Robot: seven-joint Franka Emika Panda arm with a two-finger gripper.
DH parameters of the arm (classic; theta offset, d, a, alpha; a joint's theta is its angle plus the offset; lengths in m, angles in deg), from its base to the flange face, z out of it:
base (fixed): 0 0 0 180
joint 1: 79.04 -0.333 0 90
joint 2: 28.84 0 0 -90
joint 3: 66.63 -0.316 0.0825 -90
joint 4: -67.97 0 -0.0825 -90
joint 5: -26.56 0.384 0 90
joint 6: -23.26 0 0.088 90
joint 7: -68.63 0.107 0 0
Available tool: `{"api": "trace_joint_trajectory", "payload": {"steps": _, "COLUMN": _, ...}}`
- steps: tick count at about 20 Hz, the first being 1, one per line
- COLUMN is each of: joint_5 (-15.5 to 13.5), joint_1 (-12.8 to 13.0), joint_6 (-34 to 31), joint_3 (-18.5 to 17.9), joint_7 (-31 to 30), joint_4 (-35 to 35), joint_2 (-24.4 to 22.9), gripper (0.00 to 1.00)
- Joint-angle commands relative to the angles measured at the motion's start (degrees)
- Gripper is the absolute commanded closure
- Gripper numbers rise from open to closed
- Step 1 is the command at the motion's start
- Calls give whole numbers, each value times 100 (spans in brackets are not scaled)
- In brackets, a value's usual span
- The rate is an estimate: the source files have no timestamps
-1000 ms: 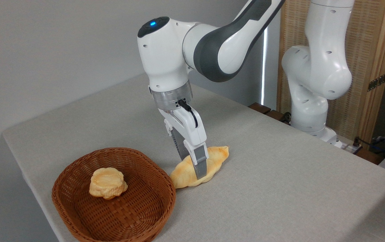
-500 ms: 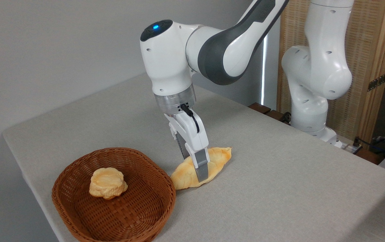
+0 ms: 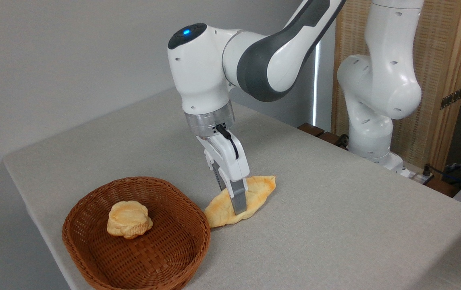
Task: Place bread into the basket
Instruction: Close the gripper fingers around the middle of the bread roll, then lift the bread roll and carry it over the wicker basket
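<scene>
Bread: one in claw; basket holds one bun.

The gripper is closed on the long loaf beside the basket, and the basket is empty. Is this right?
Not quite: the basket is not empty. A small round bun lies in it, as the fixed camera shows. The gripper does straddle the long loaf beside it.

The gripper is reaching straight down onto the bread, its fingers straddling the loaf's middle and pressing against its sides. The bread is lying on the grey desk, its near tip just beside the basket. A small round bun is sitting inside the basket.
</scene>
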Motion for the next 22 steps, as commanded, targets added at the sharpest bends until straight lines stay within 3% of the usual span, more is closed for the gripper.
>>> {"api": "trace_joint_trajectory", "payload": {"steps": 1, "joint_5": 112, "joint_1": 37, "joint_6": 152, "joint_3": -69, "joint_7": 70, "joint_4": -30, "joint_2": -40, "gripper": 88}}
{"api": "trace_joint_trajectory", "payload": {"steps": 9, "joint_5": 112, "joint_1": 37, "joint_6": 20, "joint_3": -69, "joint_7": 70, "joint_4": 5, "joint_2": -232, "gripper": 88}}
{"api": "trace_joint_trajectory", "payload": {"steps": 17, "joint_5": 94, "joint_1": 90, "joint_6": -1113, "joint_3": 19, "joint_7": 254, "joint_4": 436, "joint_2": -452, "gripper": 85}}
{"api": "trace_joint_trajectory", "payload": {"steps": 22, "joint_5": -28, "joint_1": 90, "joint_6": -1193, "joint_3": 63, "joint_7": 299, "joint_4": 786, "joint_2": -558, "gripper": 85}}
